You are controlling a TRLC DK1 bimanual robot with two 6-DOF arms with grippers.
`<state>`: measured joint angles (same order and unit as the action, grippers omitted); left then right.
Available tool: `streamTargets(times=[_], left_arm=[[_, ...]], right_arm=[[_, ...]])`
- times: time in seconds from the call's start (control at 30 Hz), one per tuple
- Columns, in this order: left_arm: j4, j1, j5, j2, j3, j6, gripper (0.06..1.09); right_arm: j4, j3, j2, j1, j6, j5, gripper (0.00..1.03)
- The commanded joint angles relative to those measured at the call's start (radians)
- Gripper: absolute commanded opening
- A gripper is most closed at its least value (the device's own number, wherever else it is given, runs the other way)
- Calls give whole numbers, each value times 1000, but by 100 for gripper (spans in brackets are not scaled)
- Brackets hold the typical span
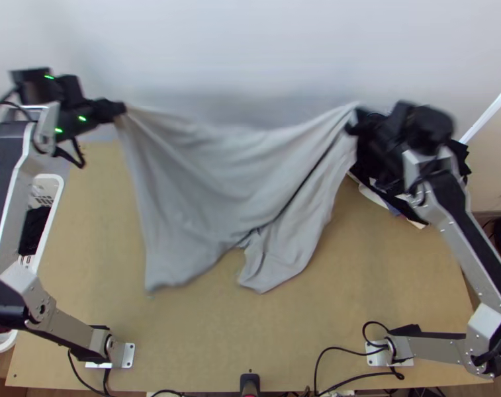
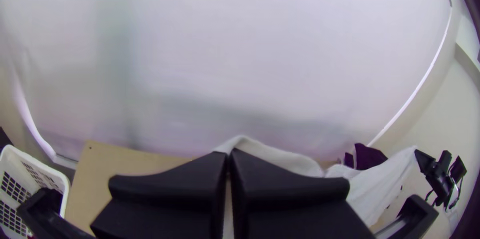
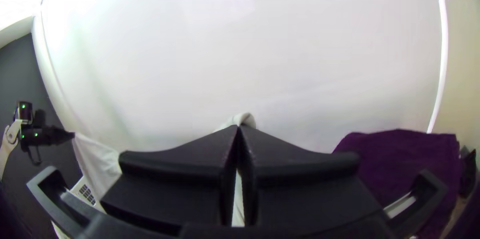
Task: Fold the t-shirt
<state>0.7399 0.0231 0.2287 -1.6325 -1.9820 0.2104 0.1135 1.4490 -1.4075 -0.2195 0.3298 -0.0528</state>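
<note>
The grey t-shirt (image 1: 204,178) hangs stretched between both grippers in the top view, its upper edge sagging and its lower parts hanging over the table. At its left upper corner is my left gripper (image 1: 120,108), shut on the cloth; my right gripper (image 1: 356,119) is shut on the right upper corner. In the left wrist view, my left gripper (image 2: 228,155) pinches the pale shirt (image 2: 280,156) between its fingertips. My right gripper (image 3: 238,130) holds a small fold of the shirt (image 3: 243,118) in the right wrist view.
A white basket (image 1: 48,218) with dark cloth inside stands at the table's left edge. Dark items lie at the back right, beside the right gripper; purple cloth (image 3: 405,164) appears in the right wrist view. The wooden table (image 1: 204,337) is bare near its front edge.
</note>
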Motion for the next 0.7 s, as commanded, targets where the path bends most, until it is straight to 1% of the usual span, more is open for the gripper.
streamTargets(times=[0.0, 0.1, 0.17, 0.23, 0.47, 0.67], left_arm=[[9, 35, -11, 49, -83, 24, 9], [9, 61, -14, 74, -127, 41, 9], [-2, 61, -54, 105, -146, 44, 9], [-19, 61, -60, 143, -152, 55, 9], [-22, 35, -123, 298, -170, 73, 9], [-10, 40, -137, 411, -172, 73, 9]], right_arm=[[-37, 99, 39, 45, -34, 13, 3], [-115, 105, 70, 58, -51, 21, 3], [-212, 83, 108, 58, -60, 25, 3], [-270, 73, 147, 58, -69, 27, 3], [-276, 50, 332, -7, -169, 25, 3], [-247, -44, 530, -15, -201, 11, 3]])
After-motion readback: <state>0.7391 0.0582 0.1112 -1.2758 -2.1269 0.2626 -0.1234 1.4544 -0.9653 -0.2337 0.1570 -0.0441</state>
